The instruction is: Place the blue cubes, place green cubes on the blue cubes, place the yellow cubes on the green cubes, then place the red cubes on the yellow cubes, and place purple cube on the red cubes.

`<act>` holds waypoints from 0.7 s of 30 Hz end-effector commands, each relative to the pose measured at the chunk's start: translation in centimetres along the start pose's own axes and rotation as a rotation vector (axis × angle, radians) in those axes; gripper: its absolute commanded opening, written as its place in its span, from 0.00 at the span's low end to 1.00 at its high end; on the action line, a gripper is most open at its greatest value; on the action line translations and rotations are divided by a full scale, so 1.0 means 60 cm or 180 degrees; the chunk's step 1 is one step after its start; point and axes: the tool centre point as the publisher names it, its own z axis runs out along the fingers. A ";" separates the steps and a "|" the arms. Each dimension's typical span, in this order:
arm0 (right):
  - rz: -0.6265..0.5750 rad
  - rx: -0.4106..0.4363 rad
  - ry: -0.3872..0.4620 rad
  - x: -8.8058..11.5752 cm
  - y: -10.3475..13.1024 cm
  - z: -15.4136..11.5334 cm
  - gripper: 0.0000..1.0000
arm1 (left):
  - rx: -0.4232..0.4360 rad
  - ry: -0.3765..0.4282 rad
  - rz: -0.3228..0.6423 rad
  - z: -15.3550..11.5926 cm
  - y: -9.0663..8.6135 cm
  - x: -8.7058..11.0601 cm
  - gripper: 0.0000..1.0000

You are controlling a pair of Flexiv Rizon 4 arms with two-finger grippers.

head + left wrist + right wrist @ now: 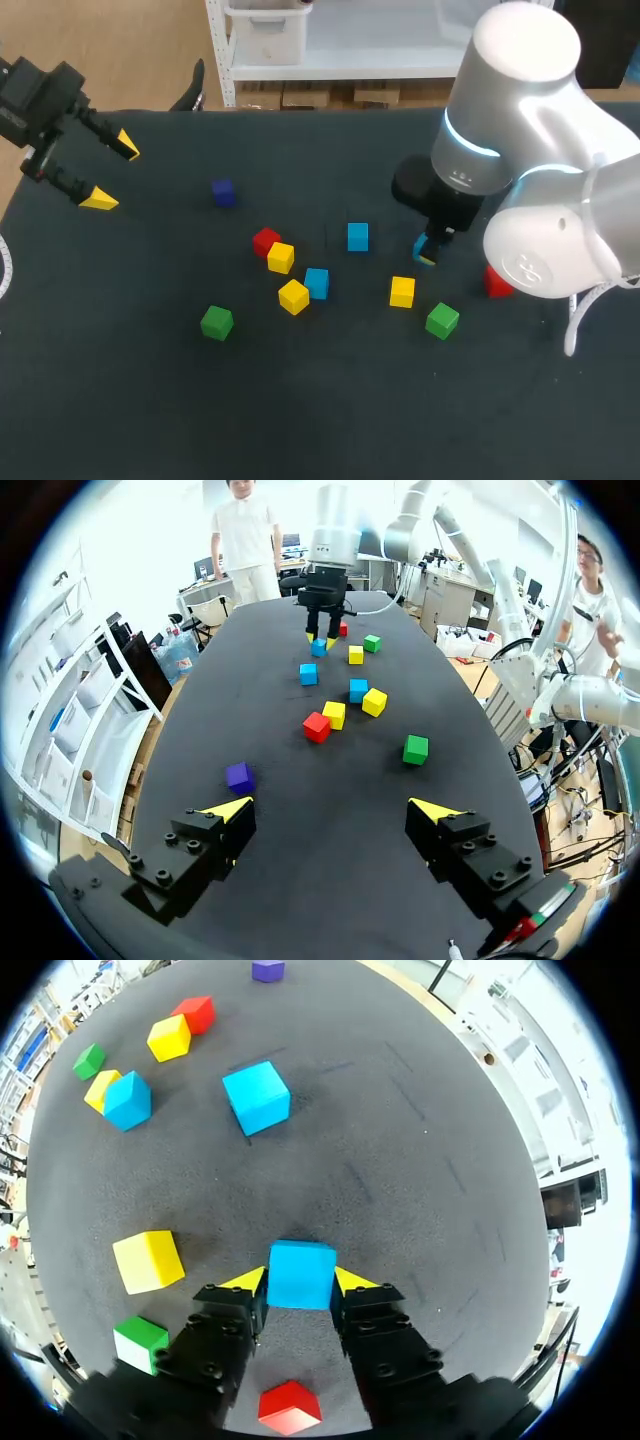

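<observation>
My right gripper is shut on a blue cube that rests on the black table; both yellow tips press its sides. In the head view this gripper is right of centre, partly hidden by the arm. Two more blue cubes lie to its left, among yellow cubes, green cubes, red cubes and a purple cube. My left gripper hangs open at the far left, holding nothing; the purple cube lies just ahead of it.
The cubes lie loose and single, none stacked. The black table has bare cloth along the near edge and at the left. A red cube and a green cube lie close under my right wrist.
</observation>
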 end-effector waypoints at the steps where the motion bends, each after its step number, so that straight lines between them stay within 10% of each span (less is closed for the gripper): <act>1: 0.0002 0.0022 0.0002 0.001 0.001 -0.002 0.16 | 0.0002 0.0002 0.0004 0.001 0.001 0.001 1.00; 3: -0.0003 0.0027 0.0001 0.001 0.001 -0.003 0.00 | 0.0002 0.0002 0.0004 0.001 0.001 0.001 1.00; 21: -0.0494 -0.0059 -0.0025 -0.022 -0.008 -0.046 0.00 | 0.0002 0.0002 0.0004 0.001 0.001 0.001 1.00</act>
